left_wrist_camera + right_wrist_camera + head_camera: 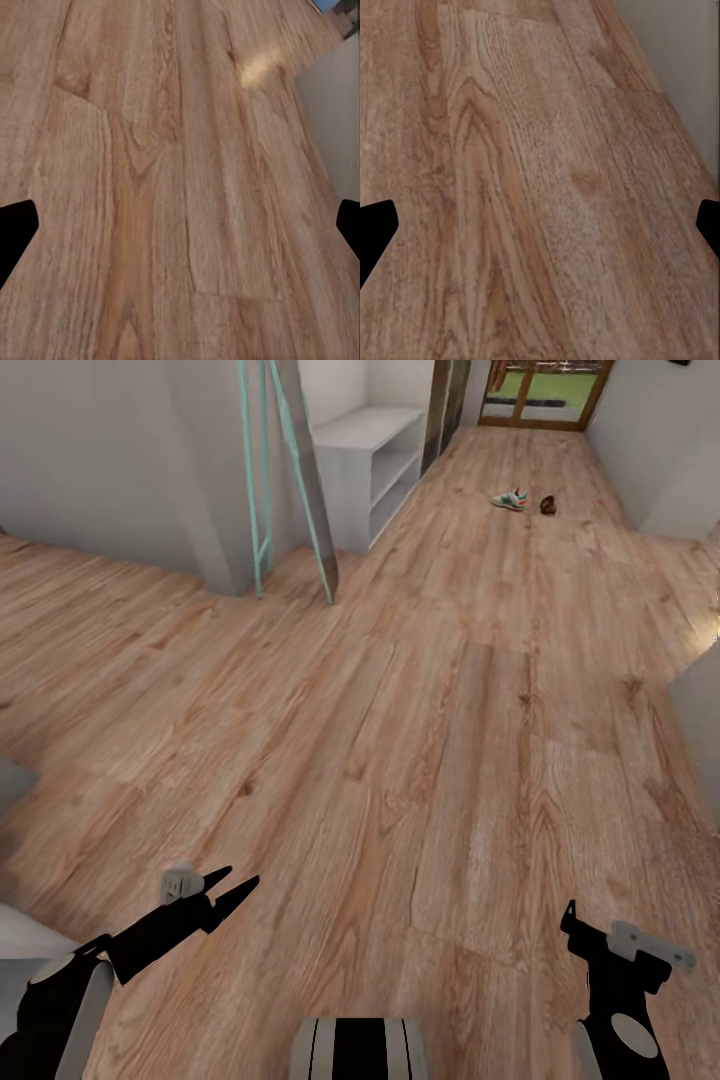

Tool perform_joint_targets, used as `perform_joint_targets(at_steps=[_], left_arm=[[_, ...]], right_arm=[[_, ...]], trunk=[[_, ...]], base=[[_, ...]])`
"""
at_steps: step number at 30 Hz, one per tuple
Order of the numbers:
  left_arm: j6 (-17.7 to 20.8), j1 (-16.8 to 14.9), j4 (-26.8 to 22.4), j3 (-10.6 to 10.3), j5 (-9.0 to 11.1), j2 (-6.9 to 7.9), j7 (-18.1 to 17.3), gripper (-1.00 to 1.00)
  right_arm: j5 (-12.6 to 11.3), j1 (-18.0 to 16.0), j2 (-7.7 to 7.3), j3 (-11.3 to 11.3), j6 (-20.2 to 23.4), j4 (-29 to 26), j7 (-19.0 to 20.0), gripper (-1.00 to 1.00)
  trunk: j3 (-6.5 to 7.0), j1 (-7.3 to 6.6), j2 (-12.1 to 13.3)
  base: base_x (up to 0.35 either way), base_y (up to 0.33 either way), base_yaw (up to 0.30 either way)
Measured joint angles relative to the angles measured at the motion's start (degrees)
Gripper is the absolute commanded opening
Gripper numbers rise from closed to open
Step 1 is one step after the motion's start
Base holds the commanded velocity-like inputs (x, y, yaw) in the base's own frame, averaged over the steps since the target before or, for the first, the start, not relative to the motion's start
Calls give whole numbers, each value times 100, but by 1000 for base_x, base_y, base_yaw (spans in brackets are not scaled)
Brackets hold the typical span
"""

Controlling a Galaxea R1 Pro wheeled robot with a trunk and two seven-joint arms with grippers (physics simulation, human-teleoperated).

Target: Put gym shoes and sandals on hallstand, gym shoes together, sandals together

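Observation:
Far down the corridor floor (440, 690) lies a cream gym shoe (511, 500) with green and orange marks, too small to tell if it is one or two. Just right of it sits a dark brown sandal (548, 505). The white hallstand (372, 460) with open shelves stands against the left wall, nearer than the shoes. My left gripper (240, 877) hangs low at the near left, open and empty. At the near right my right gripper (572, 922) is open too. In each wrist view black fingertips (15, 232) (375, 232) frame bare planks.
A teal ladder-like frame (262, 480) leans by a grey wall corner left of the hallstand. A glass door (545, 395) closes the corridor's far end. White walls (660, 460) line the right side, and a pale cabinet edge (700, 730) juts in at mid right.

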Motion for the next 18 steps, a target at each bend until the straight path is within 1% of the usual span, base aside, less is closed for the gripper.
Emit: perform_joint_targets(at_steps=[12,18], left_arm=[[0,1,-1,1,0,2,0,100],[0,1,-3,2,-1,1,0,100]], right_arm=[[0,-1,0,1,0,1,0,100],[0,-1,0,9,-1,3,-1,100]], trunk=[[0,0,0],[0,0,0]], base=[[301,-168,-20],[321,-41,0]])
